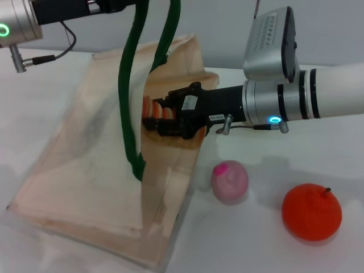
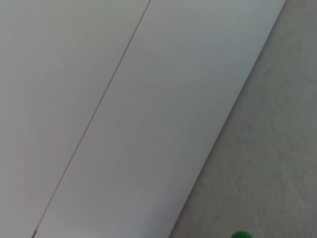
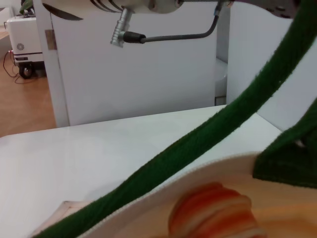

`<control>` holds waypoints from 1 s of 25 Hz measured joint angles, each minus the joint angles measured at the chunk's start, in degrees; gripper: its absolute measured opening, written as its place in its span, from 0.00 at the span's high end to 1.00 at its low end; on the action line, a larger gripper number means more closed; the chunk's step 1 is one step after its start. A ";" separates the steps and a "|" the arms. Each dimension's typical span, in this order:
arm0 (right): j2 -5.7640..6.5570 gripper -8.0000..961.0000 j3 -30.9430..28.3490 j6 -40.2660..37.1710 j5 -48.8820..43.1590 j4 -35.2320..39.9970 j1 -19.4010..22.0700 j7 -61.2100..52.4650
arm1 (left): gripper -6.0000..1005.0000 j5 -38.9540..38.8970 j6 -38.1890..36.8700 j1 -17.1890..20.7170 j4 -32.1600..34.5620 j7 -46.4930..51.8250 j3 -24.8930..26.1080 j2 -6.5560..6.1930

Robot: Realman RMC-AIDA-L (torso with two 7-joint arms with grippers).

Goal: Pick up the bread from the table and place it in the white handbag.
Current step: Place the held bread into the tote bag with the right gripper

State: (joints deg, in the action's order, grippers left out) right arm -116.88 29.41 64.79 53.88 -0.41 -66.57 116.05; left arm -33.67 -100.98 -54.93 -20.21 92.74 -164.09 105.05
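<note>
The handbag lay on the table at the robot's left, its handles raised above it. The right gripper reached into the bag's mouth from the right, with the bread in its jaws. The ball sat right of the handbag, the fruit farther right

My head camera looks forward and down over the tabletop. My right wrist camera sits close behind the bread, sharing it and the green handle with the head. My left wrist camera faces blank panels.
</note>
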 joint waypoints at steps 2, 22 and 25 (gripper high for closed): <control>-0.01 0.53 0.01 -0.10 -0.17 -0.04 -0.03 -0.01 | 0.88 0.00 0.00 0.00 0.00 -0.03 0.00 0.02; 0.42 0.07 -0.74 -4.38 1.41 4.39 6.24 -0.42 | 0.88 -0.10 1.61 0.92 -0.17 -0.04 0.09 0.15; 0.60 0.07 -0.82 -4.30 2.07 6.78 9.32 -0.42 | 0.88 -0.56 2.11 1.36 -0.09 0.01 0.09 0.15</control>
State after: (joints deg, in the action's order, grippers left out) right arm -116.28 28.59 60.49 55.95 6.38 -57.25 115.63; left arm -34.23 -98.87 -53.57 -20.31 92.75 -164.01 105.20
